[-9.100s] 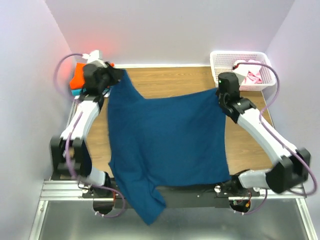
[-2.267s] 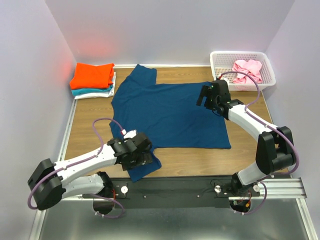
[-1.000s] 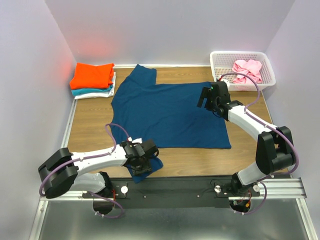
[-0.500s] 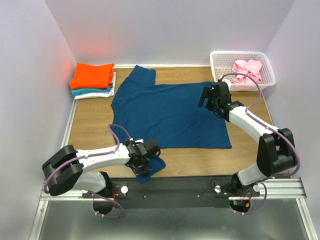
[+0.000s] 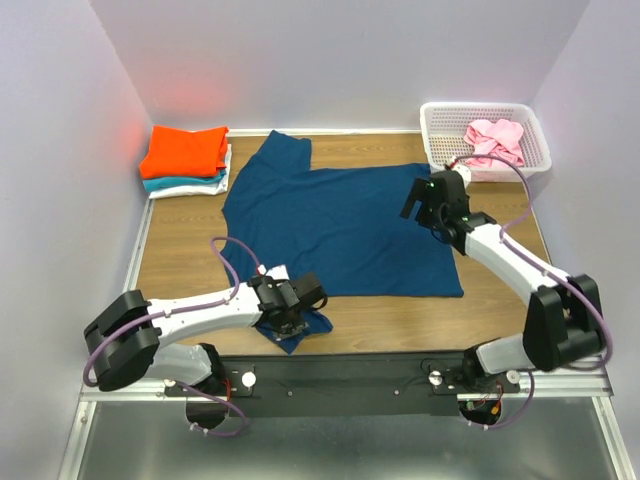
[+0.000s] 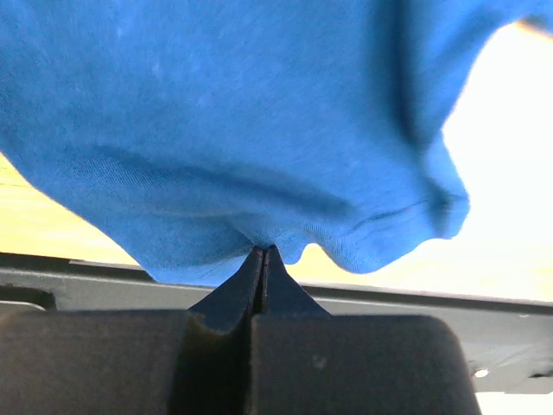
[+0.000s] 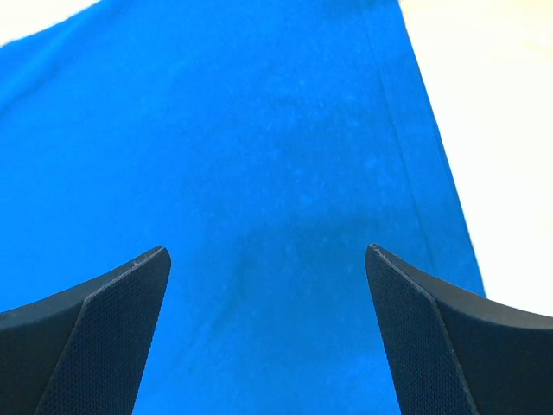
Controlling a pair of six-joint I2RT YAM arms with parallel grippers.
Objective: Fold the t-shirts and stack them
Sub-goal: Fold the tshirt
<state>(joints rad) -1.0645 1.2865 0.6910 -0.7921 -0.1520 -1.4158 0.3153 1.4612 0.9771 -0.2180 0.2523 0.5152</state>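
While tight on the navy t-shirt (image 5: 340, 225), left gripper (image 6: 262, 252); right gripper (image 7: 264, 251) wide apart above it.

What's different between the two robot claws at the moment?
The left gripper has its jaws shut, pinching the blue t-shirt by its near sleeve; the right gripper has its jaws wide open, holding nothing. The left one is at the near edge of the table; the right one is over the shirt's far right part. Both are at the same shirt.
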